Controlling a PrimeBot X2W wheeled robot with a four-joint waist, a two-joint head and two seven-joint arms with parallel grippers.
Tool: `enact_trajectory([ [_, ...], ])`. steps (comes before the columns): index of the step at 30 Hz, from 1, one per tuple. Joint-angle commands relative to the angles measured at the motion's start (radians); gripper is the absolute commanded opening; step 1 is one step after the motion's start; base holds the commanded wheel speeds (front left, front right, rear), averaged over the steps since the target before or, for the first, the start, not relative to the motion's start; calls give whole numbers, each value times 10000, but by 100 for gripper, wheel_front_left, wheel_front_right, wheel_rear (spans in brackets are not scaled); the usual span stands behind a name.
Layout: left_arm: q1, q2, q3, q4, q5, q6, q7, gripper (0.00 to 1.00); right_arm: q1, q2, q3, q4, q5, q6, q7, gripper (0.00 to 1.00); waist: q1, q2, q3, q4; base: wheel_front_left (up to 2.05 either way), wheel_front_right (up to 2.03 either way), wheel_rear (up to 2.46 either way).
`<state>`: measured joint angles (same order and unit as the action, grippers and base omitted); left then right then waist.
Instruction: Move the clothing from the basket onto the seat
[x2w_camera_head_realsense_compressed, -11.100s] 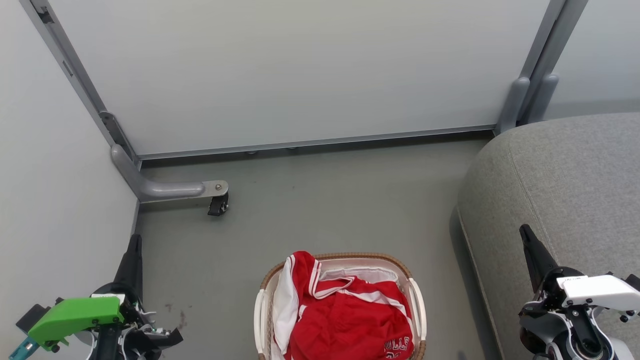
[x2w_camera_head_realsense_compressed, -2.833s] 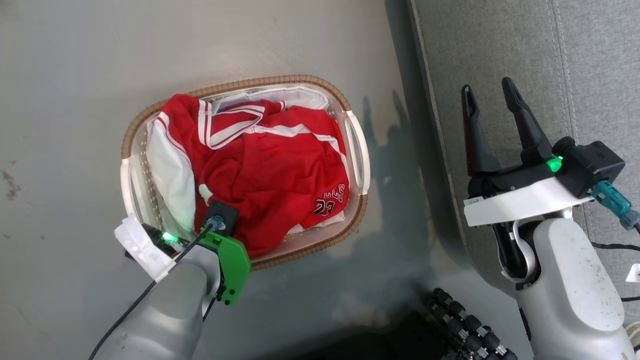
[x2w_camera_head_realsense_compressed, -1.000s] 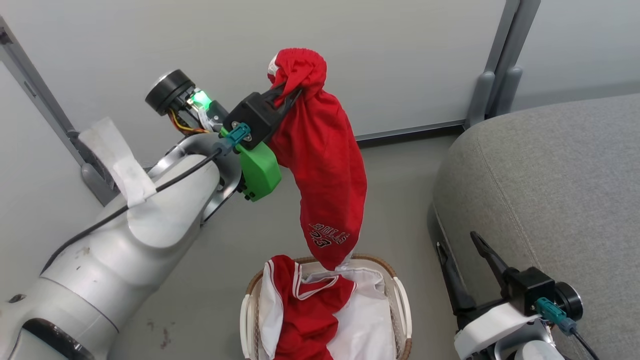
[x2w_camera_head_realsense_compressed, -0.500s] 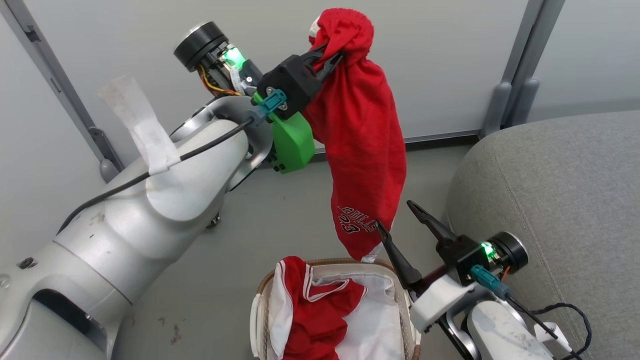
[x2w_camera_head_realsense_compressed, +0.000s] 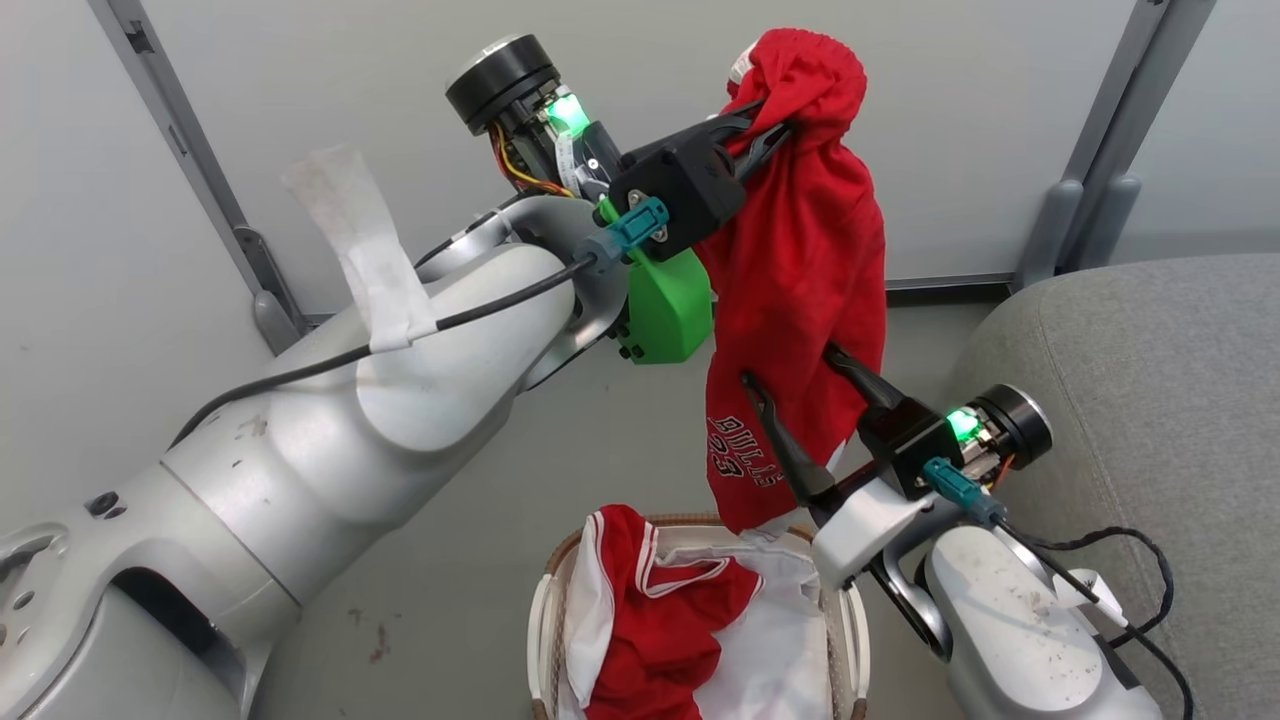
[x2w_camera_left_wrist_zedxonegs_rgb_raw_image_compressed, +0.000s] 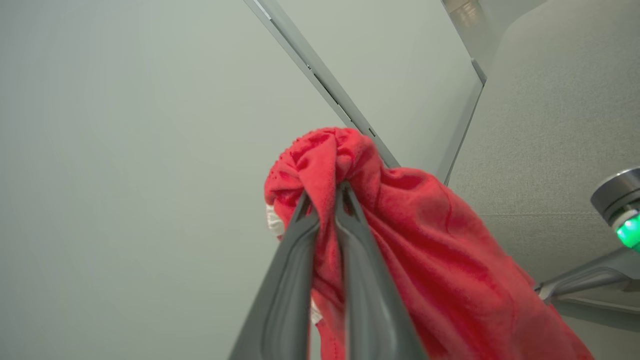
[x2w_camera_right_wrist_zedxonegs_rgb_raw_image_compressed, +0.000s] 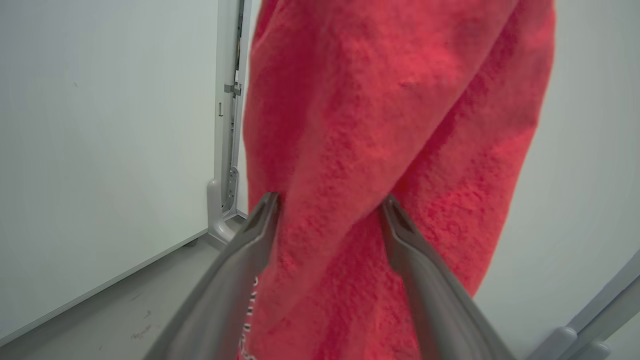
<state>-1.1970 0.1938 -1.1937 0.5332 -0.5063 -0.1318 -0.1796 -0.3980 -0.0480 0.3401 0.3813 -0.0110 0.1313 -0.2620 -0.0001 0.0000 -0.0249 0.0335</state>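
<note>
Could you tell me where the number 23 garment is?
Head view, centre: the garment hangs from the left gripper above the basket, the right gripper's open fingers either side of it.

Matt fleecy cloth clothing (x2w_camera_head_realsense_compressed: 800, 270), coarse grey fabric seat (x2w_camera_head_realsense_compressed: 1150, 380), glossy silver arm (x2w_camera_head_realsense_compressed: 400, 400)

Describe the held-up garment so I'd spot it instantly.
Above the basket, left of the grey seat, a red garment hangs from the shut left gripper, the open right gripper straddling it. Unlike the striped red piece in the basket, it bears dark lettering and 23.

Pale panel walls (x2w_camera_head_realsense_compressed: 1000, 100), grey floor (x2w_camera_head_realsense_compressed: 450, 580)
</note>
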Motion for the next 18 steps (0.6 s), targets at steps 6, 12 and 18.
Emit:
enact_trajectory([
  [6,-168,-157,-65,-306,-318,23,141,0,-566,-42,-212,204,-219,-10,-46,100,1,0,20,147,0,0,0],
  [12,62,-195,-76,-502,-635,22,216,0,-986,-40,-232,504,-207,-10,-46,45,1,0,23,215,0,0,0],
  [18,344,-37,-33,-369,-833,109,116,0,-1060,-42,-274,591,-64,-10,-46,0,1,0,47,230,0,0,0],
])
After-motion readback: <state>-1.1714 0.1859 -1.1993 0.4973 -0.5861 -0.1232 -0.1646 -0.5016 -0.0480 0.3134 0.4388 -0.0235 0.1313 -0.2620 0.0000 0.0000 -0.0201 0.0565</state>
